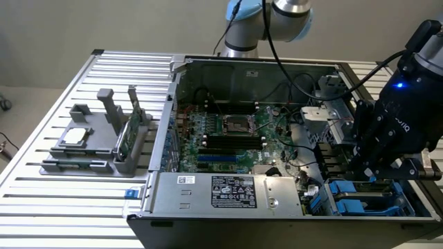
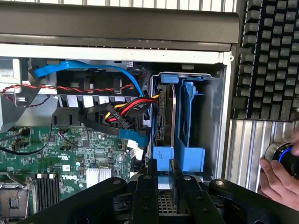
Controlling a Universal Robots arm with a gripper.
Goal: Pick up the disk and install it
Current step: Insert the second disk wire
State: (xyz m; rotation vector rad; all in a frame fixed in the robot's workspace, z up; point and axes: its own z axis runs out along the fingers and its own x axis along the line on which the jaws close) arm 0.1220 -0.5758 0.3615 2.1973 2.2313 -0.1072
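Slatted metal table [image 1: 62,202], beige wall.

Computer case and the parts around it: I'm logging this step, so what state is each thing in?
Computer case: side panel off, interior exposed.
Disk: on edge in its blue carrier, seated in the drive bay.
Gripper: fingers close together, just off the carrier's edge, holding nothing.
CPU socket: empty.
CPU chip: resting on the grey fixture outside the case.
Green circuit card: standing upright in the fixture.
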